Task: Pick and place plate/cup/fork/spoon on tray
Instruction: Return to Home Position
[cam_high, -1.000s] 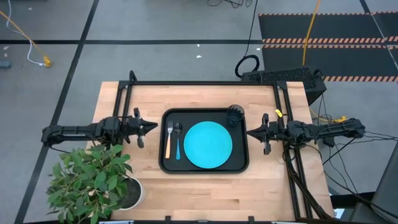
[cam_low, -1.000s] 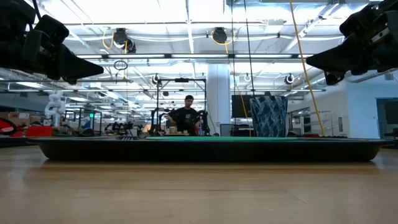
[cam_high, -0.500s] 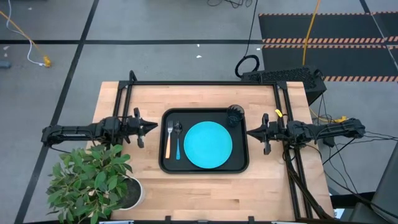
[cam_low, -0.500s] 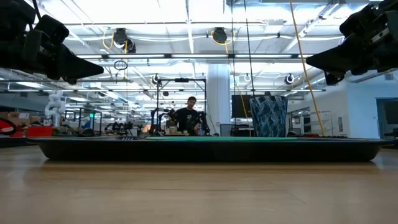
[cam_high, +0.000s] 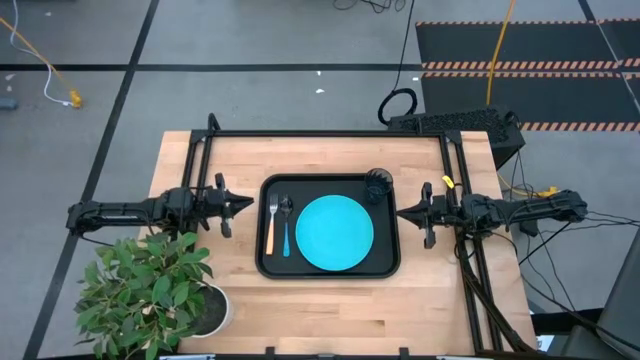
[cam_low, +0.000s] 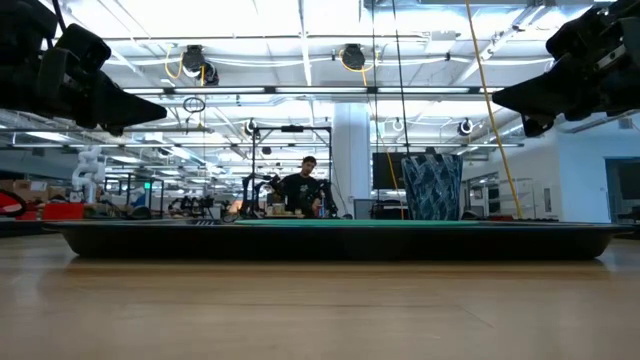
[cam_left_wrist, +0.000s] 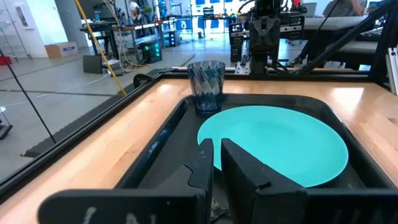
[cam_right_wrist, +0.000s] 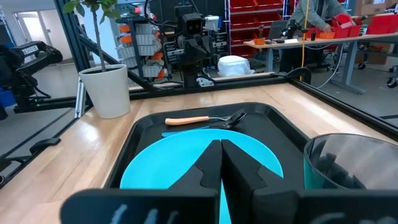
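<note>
The tray (cam_high: 320, 186) lies on the worktop (cam_high: 330, 310) between the two sets of jaws, its short sides just ahead of their tips and touching neither. The left jaws, raised above the wood on the left arm (cam_high: 150, 211), are drawn together with only a thin slit between them and hold nothing. The right jaws, on the right arm (cam_high: 500, 212), are closed and likewise empty. Nearest the left jaws, inside the tray, the fork (cam_high: 271, 225) and the spoon (cam_high: 286, 228) lie side by side, lengthwise across the line of the jaws. Beyond them sits the plate (cam_high: 335, 233), flat in the tray's middle, its far edge nearer the right jaws. The cup (cam_high: 378, 185) stands upright in the tray corner closer to the right jaws, just beside the plate's rim.
</note>
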